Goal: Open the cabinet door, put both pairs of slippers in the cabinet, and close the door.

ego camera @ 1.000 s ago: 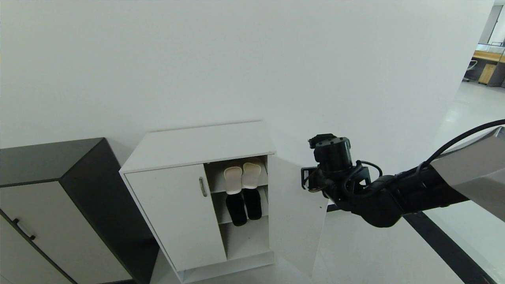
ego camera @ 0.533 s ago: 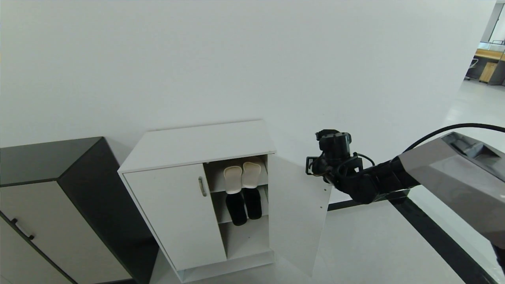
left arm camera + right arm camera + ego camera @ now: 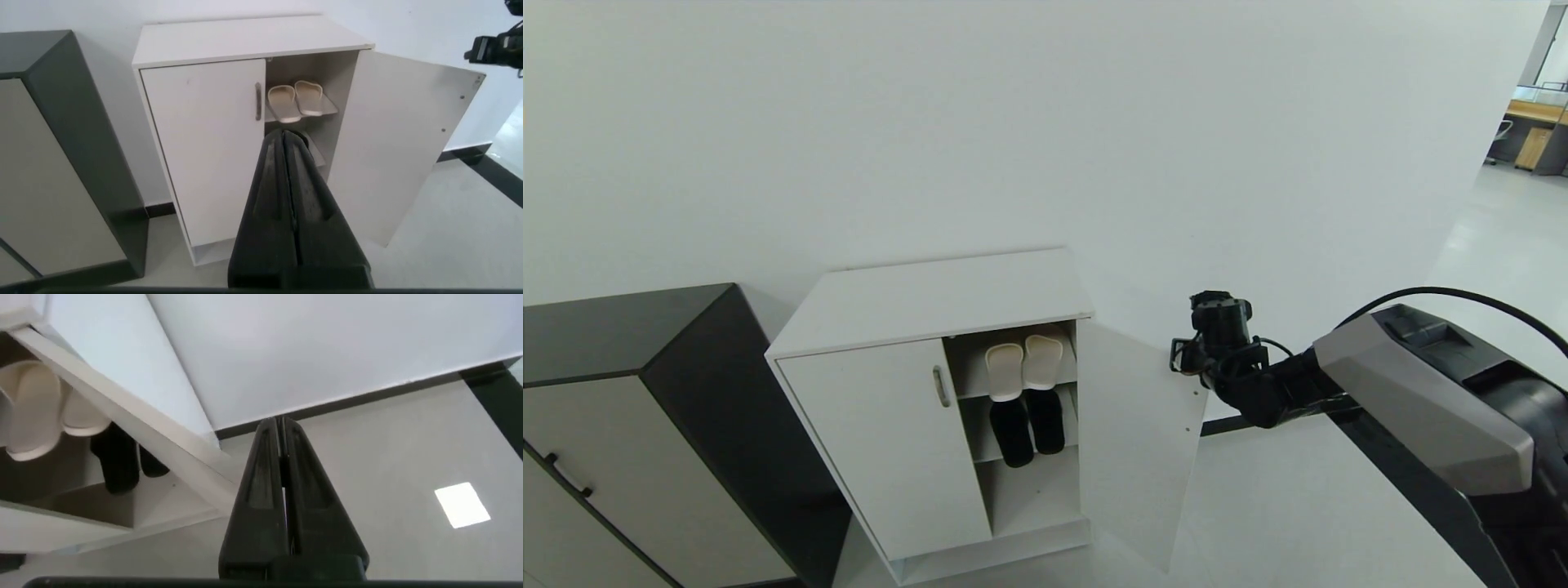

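Matt smooth white laminate on cabinet; satin metal on handle; smooth matt foam-like look on cream slippers; dull matt on black slippers; semi-gloss smooth floor; matt black plastic on right gripper.

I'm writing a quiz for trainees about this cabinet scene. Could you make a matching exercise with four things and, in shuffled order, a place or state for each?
1. white slippers
2. black slippers
3. left door
4. right door

A. swung open
B. top compartment
C. shut
D. middle compartment

Pairs: 1-B, 2-D, 3-C, 4-A
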Tool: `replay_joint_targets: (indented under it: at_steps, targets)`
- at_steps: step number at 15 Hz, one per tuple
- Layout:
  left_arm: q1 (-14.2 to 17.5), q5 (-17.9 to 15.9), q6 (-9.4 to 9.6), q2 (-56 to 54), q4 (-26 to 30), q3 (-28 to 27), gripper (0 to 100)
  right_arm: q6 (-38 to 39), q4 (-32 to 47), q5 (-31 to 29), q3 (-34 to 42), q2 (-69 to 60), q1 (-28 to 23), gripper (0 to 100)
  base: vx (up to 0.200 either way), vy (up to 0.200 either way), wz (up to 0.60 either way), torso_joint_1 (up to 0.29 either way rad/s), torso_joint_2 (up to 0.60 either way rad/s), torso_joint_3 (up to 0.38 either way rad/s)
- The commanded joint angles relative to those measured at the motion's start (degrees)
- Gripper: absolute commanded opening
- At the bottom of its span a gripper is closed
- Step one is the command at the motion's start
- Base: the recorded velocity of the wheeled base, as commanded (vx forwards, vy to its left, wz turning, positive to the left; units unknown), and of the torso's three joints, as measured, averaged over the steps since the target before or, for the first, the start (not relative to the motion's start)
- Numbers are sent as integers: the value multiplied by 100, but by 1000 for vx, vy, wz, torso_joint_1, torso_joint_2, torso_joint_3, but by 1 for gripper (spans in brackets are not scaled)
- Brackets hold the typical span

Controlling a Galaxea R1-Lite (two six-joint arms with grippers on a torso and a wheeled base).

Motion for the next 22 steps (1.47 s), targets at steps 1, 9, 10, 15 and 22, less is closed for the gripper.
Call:
replay_joint_targets:
  at_steps: [1,9,10,15,22]
  targets:
    - [-1,1,-2,7,-1,1,0,2,-68,-7,-1,185,-8,0,0,0,0,0,0,0]
    - [-1,1,-2,7,-1,1,0,-33,-174,2,984,-562,467,0,0,0,0,0,0,0]
    - [-1,1,-2,7,-1,1,0,-42,-235,2,1089,-624,555,0,0,0,0,0,0,0]
    - [-1,10,-2,7,-1,1,0,-51,-438,19,1986,-1160,1337,0,0,0,0,0,0,0]
    - [-1,10,-2,7,-1,1,0,-684,-1044,19,2759,-1705,1697,0,0,0,0,0,0,0]
